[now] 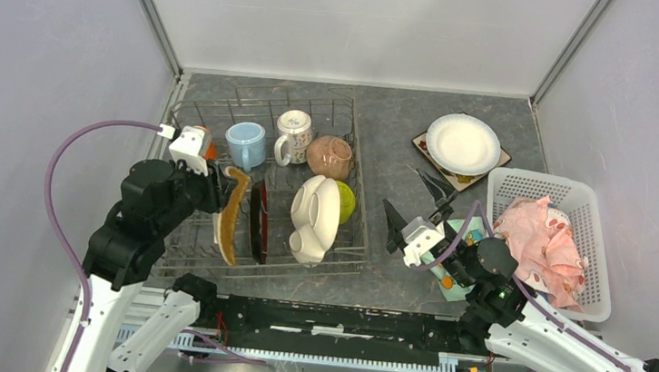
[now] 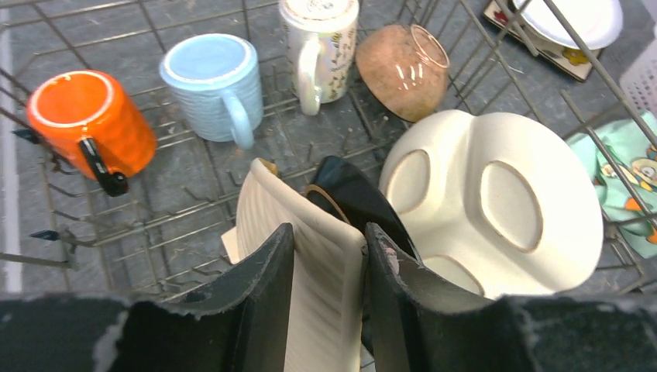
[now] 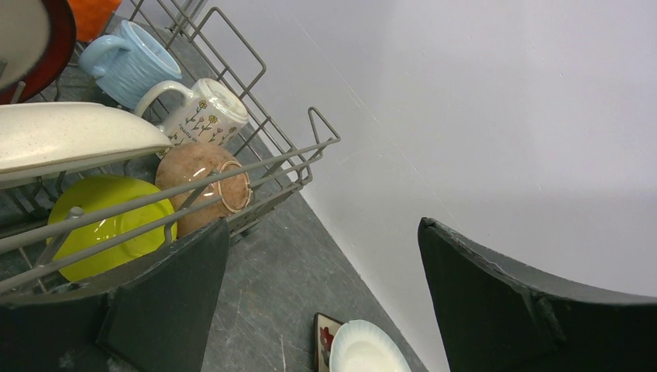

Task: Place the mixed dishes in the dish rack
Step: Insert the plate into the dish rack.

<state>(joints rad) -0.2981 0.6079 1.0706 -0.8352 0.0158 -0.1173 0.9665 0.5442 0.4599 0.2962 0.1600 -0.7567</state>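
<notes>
Top: left gripper (image 1: 224, 185) over left part of dish rack (image 1: 353, 115), fingers flanking woven tan plate (image 1: 229, 222), which stands on edge among the tines.
Left wrist: plate fills the finger gap; clamped or loose, cannot tell.
Right wrist: right gripper (image 3: 321, 225) spread wide, just right of rack.

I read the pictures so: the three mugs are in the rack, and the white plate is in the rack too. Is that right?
One point is wrong. The orange mug, light-blue mug and patterned mug are in the rack, but the white plate is not: it lies outside, to the right of the rack. The top view shows it.
</notes>
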